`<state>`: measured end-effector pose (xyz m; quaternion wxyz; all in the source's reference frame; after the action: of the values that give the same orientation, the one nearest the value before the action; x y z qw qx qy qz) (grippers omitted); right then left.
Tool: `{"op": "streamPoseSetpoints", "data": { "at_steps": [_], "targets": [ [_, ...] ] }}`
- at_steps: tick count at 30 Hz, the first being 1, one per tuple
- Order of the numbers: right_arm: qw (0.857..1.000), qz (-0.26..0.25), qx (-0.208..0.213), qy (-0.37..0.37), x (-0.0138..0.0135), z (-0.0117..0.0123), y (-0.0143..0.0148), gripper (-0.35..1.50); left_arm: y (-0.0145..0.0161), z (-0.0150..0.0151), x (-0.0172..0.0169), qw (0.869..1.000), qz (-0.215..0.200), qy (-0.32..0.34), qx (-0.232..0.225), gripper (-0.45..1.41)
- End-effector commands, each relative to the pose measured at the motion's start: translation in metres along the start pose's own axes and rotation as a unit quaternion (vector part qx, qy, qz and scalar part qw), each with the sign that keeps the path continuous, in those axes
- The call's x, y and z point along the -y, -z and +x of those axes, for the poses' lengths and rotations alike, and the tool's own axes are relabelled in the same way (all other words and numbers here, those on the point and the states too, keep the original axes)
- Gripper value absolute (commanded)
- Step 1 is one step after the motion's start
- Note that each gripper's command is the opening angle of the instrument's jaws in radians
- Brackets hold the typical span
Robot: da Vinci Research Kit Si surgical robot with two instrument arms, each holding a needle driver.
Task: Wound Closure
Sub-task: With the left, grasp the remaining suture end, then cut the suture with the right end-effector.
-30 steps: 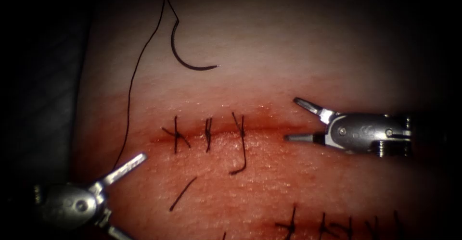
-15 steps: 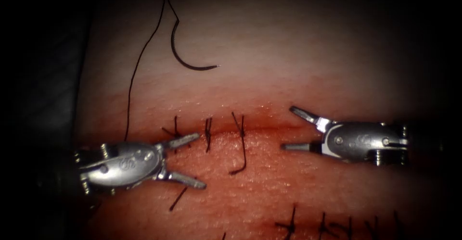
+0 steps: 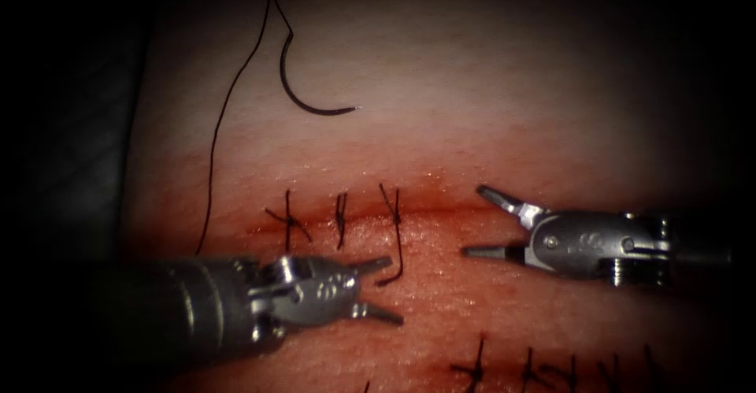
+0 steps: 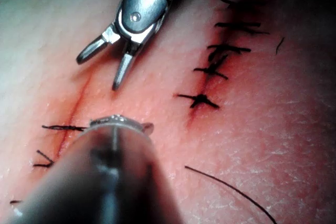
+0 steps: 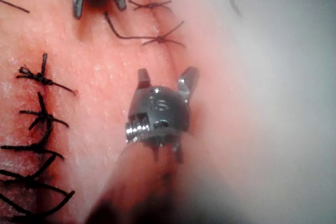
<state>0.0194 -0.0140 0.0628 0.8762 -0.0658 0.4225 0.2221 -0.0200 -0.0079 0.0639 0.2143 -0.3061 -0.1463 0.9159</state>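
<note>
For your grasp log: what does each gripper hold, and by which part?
Nothing. The left gripper and right gripper are open and empty; the needle lies free on the tissue.

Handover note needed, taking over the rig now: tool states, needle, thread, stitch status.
Left tool: jaws open, holding nothing, just below the cut, beside the tail of the third stitch.
Right tool: jaws open, holding nothing, straddling the cut's unstitched stretch.
Needle: lying free on the tissue above the cut, not in the tissue.
Thread: runs from the needle's end down the left side.
Done: three stitches across the cut's left part.
Left: the cut to the right of them is unstitched. A second stitched cut lies below.
</note>
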Motion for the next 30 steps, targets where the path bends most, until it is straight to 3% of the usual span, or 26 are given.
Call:
{"op": "streamPoseSetpoints", "data": {
  "at_steps": [1,9,12,13,14,15,21,26,30],
  "targets": [
    [1.0,0.0,-0.001,0.001,0.0004,-0.0001,-0.0008,1.48,-0.001,0.0,0.0002,1.0,-0.001,-0.002,0.003,0.27],
    [1.0,0.0,0.0,0.001,0.0007,-0.0001,-0.0008,1.48,-0.0023,-0.0012,0.0016,1.0,0.009,0.01,0.025,0.26],
    [1.0,-0.001,0.0,0.001,0.0008,0.0,-0.001,1.48,-0.0026,-0.0009,0.0016,0.999,0.021,0.011,0.032,0.11],
    [1.0,-0.001,0.0,0.001,0.0008,0.0001,-0.001,1.48,-0.0026,-0.0009,0.0015,0.999,0.021,0.011,0.032,-0.03],
    [1.0,-0.002,0.001,0.001,0.0008,0.0001,-0.0011,1.48,-0.0024,-0.0009,0.0013,0.999,0.022,0.014,0.032,-0.4],
    [1.0,-0.002,0.001,0.001,0.0008,0.0001,-0.0011,1.48,-0.0023,-0.0009,0.0012,0.999,0.021,0.011,0.032,-0.45],
    [1.0,-0.001,-0.001,0.0,0.0011,0.0003,-0.0009,1.48,-0.0011,-0.0015,0.0016,0.999,0.016,-0.023,0.034,-0.45],
    [0.999,0.03,-0.032,0.003,0.0017,0.0009,-0.0011,1.48,-0.0002,-0.0015,0.0023,0.998,0.023,-0.035,0.043,-0.45],
    [0.995,0.052,-0.067,0.061,0.0033,0.0021,-0.0028,1.48,0.0011,-0.0003,0.0038,0.999,0.032,-0.037,0.014,-0.45]
  ]
}}
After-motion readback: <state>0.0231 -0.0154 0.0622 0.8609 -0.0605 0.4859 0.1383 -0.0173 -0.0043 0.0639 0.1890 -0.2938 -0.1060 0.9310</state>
